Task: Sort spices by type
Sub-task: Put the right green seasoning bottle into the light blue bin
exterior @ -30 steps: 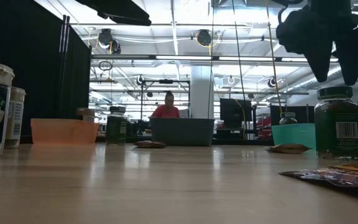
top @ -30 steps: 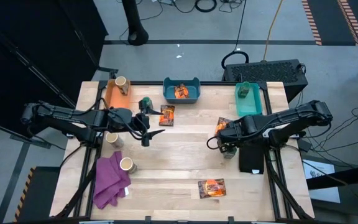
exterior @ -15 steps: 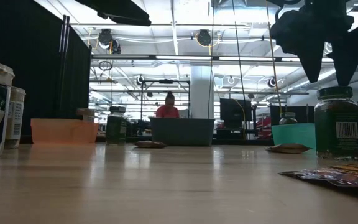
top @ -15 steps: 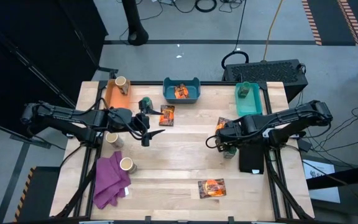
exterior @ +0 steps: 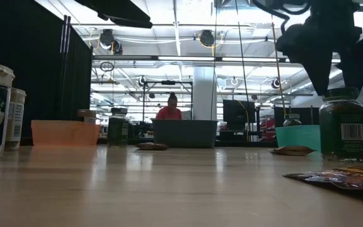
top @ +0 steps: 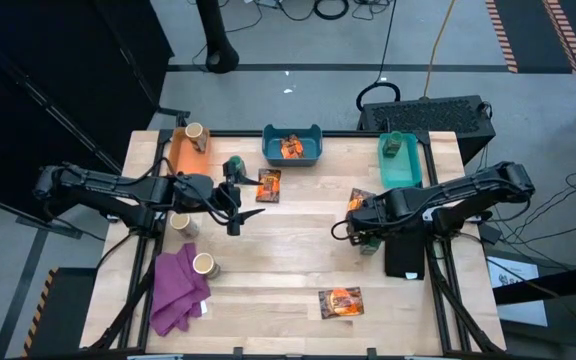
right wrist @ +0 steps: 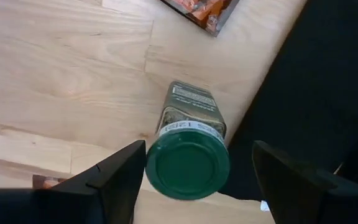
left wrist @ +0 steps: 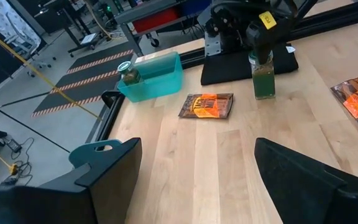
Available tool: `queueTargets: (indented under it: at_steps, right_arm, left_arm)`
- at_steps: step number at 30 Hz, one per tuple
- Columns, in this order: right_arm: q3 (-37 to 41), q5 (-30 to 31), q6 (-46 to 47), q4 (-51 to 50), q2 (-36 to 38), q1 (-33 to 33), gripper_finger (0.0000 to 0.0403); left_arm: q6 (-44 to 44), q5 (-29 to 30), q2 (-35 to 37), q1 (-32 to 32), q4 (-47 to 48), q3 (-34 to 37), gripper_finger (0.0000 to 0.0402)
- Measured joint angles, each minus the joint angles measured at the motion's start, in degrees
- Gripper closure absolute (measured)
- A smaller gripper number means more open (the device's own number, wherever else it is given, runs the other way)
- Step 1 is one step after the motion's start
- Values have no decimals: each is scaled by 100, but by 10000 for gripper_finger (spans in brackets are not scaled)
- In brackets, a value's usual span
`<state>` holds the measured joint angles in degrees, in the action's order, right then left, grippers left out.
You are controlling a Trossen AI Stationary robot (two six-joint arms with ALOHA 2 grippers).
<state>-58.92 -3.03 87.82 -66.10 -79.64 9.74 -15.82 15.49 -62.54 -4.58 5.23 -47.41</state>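
Right hand [right wrist: 188, 180] hangs spread over upright green jar [right wrist: 189, 147].

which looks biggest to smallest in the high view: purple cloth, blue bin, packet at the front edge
1. purple cloth
2. blue bin
3. packet at the front edge

All three sit on the same table seen from straight above, so this order is fairly trustworthy.

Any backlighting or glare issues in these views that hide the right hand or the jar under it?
Low view: bright ceiling lights behind turn the right hand into a black silhouette, and the green jar is dim, though its barcode shows. Right wrist view: evenly lit, the jar lid clear between open fingers. High view: even light, no glare on the table.
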Motion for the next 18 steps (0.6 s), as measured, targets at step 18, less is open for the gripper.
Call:
queueTargets:
  at_steps: [18]
  right_arm:
    - [389, -157, 211, 673, -2, 11, 159]
  left_arm:
    - [43, 0, -2, 0, 31, 1, 85]
